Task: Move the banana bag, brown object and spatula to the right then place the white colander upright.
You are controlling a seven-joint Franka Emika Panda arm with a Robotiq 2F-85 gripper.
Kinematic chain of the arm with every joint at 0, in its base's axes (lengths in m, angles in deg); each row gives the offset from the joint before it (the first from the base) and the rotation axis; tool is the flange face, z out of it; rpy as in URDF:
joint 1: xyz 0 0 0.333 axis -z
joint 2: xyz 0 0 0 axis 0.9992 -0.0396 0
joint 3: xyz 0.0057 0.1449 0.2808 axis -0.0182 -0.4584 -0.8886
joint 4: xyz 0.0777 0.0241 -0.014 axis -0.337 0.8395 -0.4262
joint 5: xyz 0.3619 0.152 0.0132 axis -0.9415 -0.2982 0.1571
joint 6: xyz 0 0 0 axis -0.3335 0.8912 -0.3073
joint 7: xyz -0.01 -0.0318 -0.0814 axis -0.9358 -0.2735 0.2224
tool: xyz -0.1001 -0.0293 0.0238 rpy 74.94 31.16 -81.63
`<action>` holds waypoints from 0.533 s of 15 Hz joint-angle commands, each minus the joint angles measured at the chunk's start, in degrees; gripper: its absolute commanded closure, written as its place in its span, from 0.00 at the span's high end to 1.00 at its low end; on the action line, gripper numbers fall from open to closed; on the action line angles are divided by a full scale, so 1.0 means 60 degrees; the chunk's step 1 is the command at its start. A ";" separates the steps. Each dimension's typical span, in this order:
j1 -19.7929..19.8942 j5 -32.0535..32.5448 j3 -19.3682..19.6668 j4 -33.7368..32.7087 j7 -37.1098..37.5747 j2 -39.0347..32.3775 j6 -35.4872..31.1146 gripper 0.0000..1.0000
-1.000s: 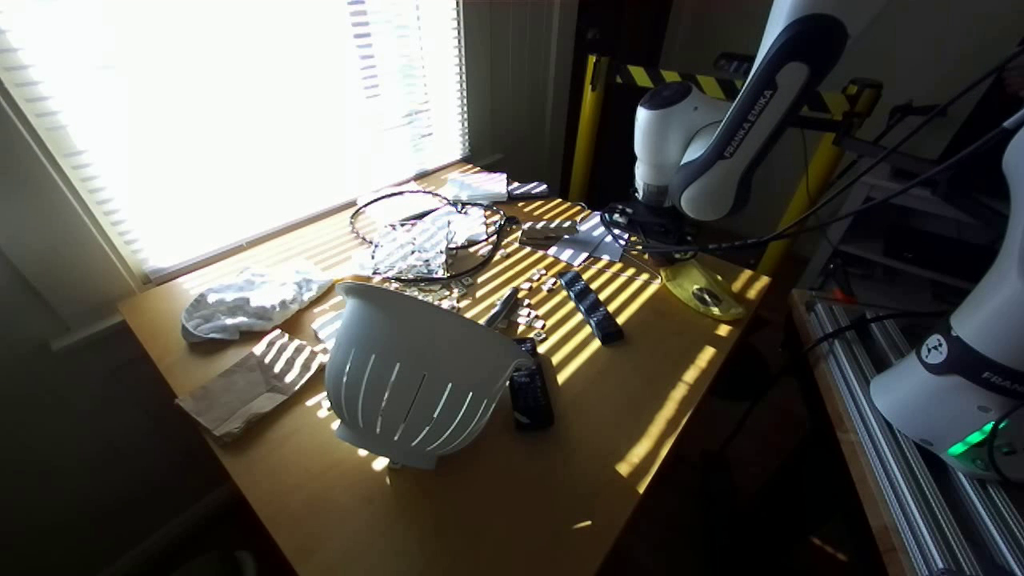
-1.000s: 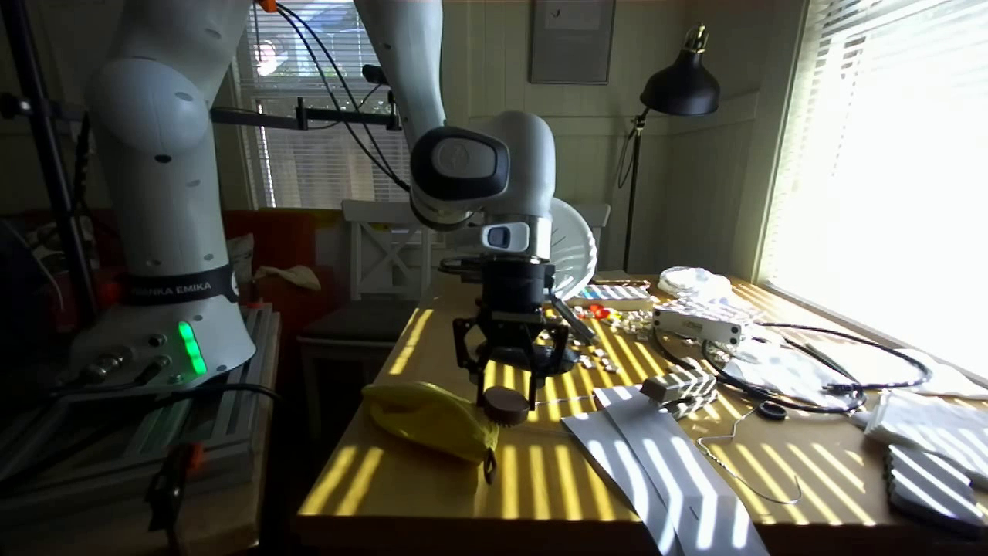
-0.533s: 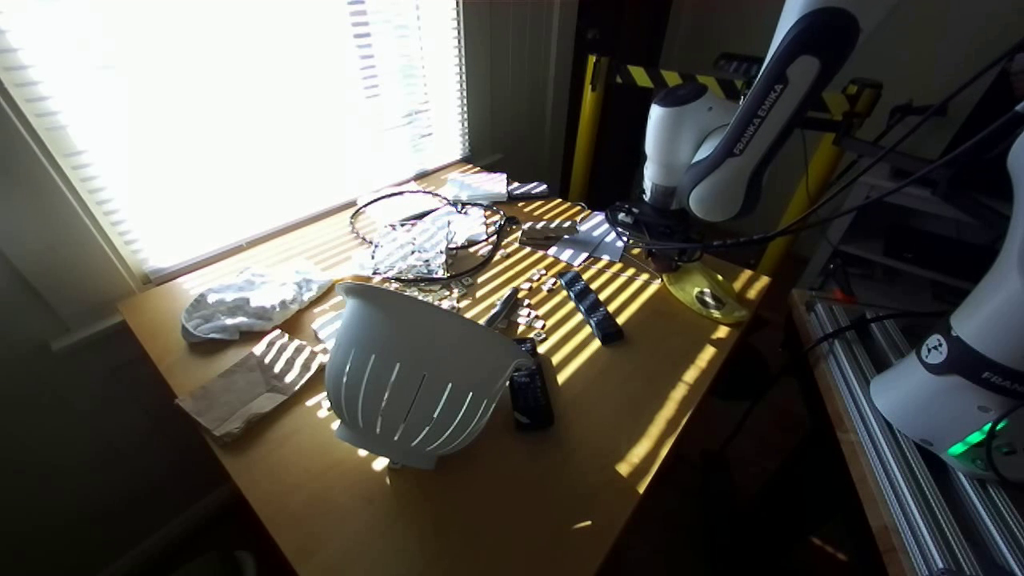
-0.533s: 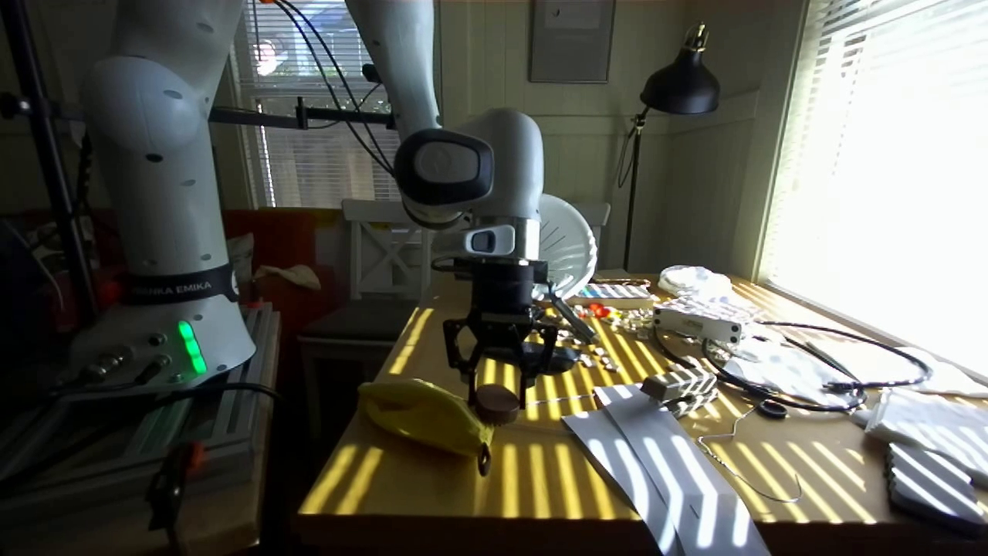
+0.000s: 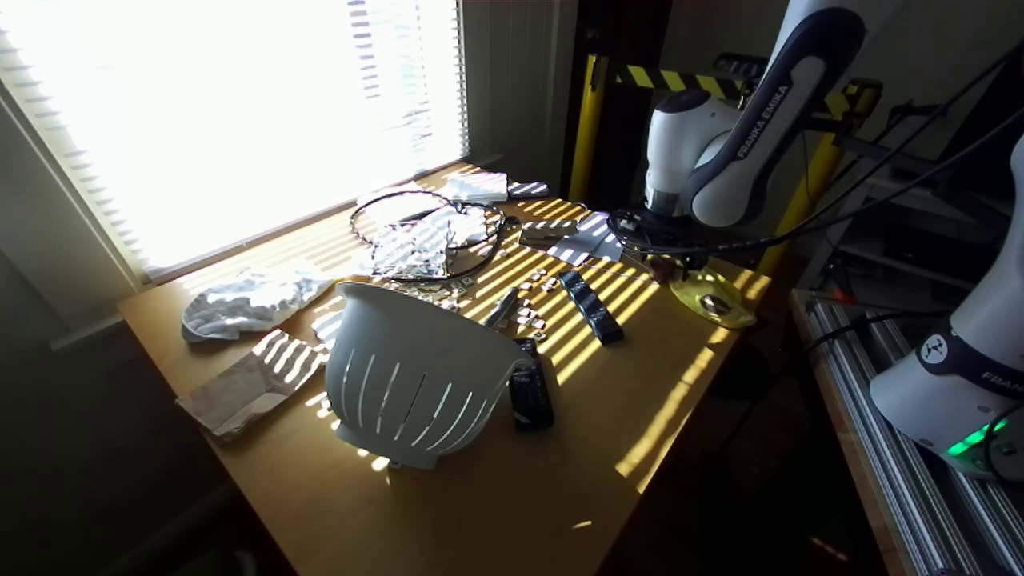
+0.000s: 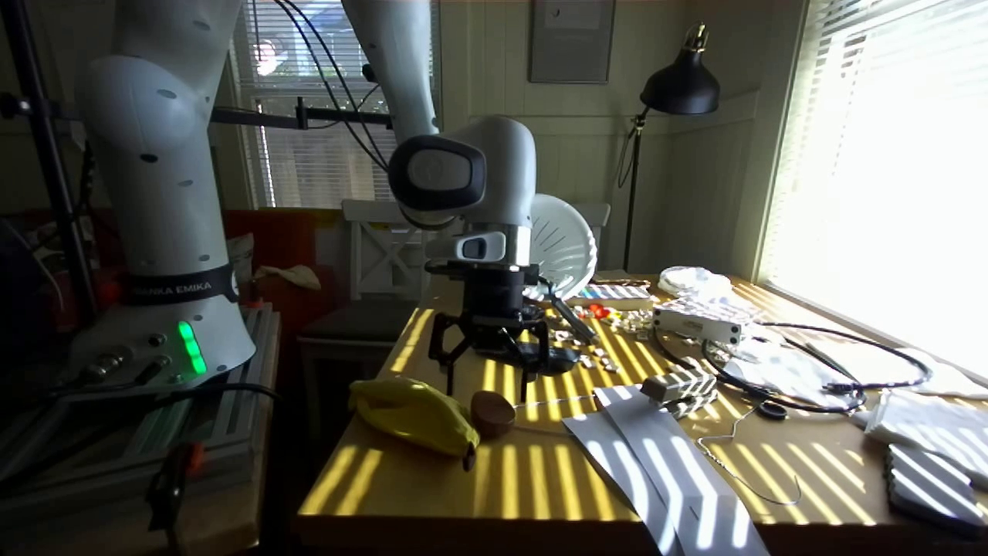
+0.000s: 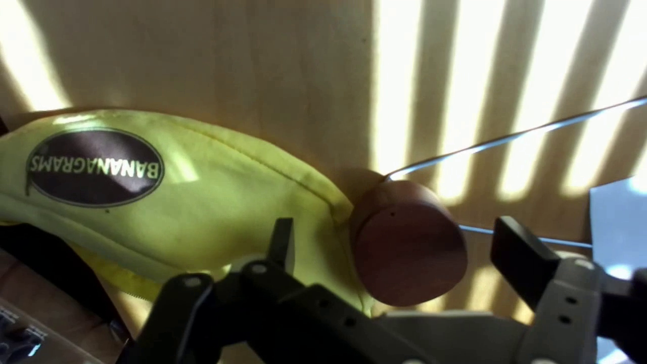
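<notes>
The brown object [image 7: 409, 253] lies on the desk [image 6: 432, 494], with the banana bag [image 7: 217, 202] right up beside it, on its left in the wrist view; the claw [image 6: 488, 386] has its jaws spread wide, one to either side of the brown object, gripping nothing. To the right of the brown object in the wrist view, a thin strand [image 7: 515, 135] stretches away, with a sheet of paper [image 7: 616, 222] farther out. Well apart from the brown object, the white colander [image 5: 416, 376] sits tilted, and a black strip [image 5: 590, 308] lies between the two.
</notes>
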 commanded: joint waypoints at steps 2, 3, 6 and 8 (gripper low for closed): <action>-0.0275 0.0262 0.0011 0.0097 -0.0398 0.0979 -0.0684 1.00; -0.0278 0.0235 -0.0117 0.0048 -0.0608 0.1144 -0.0945 1.00; -0.0064 -0.0196 -0.0979 -0.0160 -0.1306 0.1562 -0.1403 1.00; 0.0474 -0.0682 -0.2133 -0.0216 -0.2146 0.1923 -0.1487 1.00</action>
